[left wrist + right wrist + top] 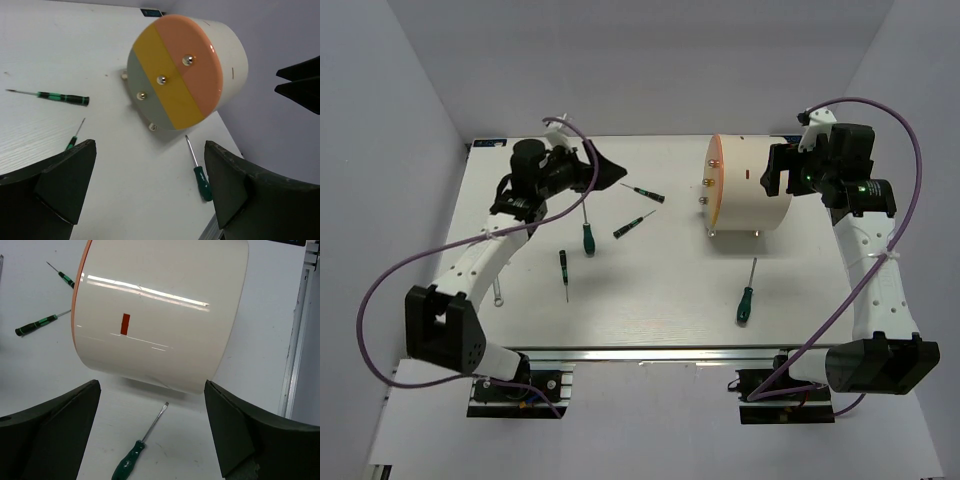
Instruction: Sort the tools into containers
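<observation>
1. Both grasping ends are empty, with fingers apart. The left tool [149, 150] faces the round front of the drum [752, 195]. The right tool [151, 385] hovers by the drum's white side wall, not touching it.
2. On the desk [660, 320], right of centre, the drum shows three front bands: an orange band [202, 50], a yellow band [172, 97] and a grey-green band [150, 112]. Each carries a brass knob [161, 79], and all look pushed in flush.
3. Nothing is sorted yet. Four screwdrivers lie loose to the left of the drum, the nearest of them a black-and-green screwdriver [643, 192]. A green screwdriver [747, 296] lies in front of the drum, and a silver wrench [497, 292] lies near the left edge.
4. The likely step is opening a drawer. It would go best if the left tool squares up on one knob, closes fully around it and pulls straight out along the drum's axis — while the right tool steadies the drum's back so it does not slide.
5. Hard to make out:
   - The drawer interiors are unseen.
   - The wrench sits just beside the left arm [480, 262] and shows in neither wrist view.
   - The screwdriver tips are too thin to tell their type.
</observation>
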Robot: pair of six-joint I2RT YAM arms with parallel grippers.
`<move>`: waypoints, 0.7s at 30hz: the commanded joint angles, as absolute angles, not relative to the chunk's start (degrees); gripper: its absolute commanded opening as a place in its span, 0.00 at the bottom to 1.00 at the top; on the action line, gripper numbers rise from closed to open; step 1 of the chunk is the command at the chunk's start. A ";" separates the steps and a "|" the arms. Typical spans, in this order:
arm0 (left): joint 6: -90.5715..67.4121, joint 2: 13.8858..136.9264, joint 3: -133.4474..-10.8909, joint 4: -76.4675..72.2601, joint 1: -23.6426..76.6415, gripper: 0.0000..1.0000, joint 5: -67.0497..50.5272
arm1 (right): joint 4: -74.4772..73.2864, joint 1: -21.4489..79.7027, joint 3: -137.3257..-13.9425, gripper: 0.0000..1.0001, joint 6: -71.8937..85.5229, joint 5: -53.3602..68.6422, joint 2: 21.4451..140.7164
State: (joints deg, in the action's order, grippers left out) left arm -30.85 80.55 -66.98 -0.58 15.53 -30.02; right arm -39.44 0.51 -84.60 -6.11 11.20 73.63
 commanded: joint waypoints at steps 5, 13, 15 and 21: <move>-34.36 91.66 -77.16 -6.85 19.60 0.93 -34.09 | -35.52 0.62 -82.63 0.89 -14.13 16.86 67.61; -40.68 103.52 -87.18 -12.03 21.35 0.75 -34.63 | -38.99 1.05 -90.16 0.89 -14.86 21.54 69.95; -42.18 107.03 -89.90 -13.09 21.97 0.72 -34.02 | -41.13 1.05 -92.19 0.89 -14.42 20.66 72.50; -48.68 116.09 -99.81 -16.96 24.08 0.75 -31.73 | -30.42 0.79 -88.77 0.67 -2.24 14.62 70.66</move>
